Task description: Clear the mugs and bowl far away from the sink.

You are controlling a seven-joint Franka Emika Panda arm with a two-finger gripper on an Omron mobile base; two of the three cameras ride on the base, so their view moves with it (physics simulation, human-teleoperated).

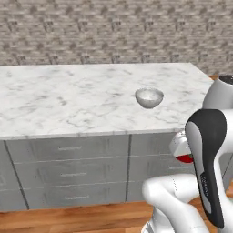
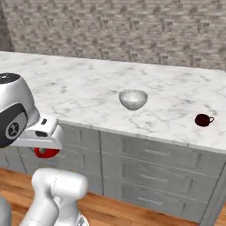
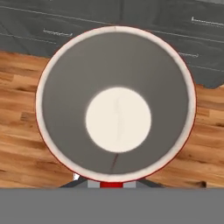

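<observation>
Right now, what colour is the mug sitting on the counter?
Dark maroon mug, seen best in the right base view.

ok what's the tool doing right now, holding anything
tool: closed on the bright red rounded mug, carried above the wooden floor, in front of the grey drawers.

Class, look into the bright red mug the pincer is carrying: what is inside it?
The bright red mug looks empty: grey inner wall, pale round bottom. Wooden floor lies under it; the patch straight below is covered.
</observation>
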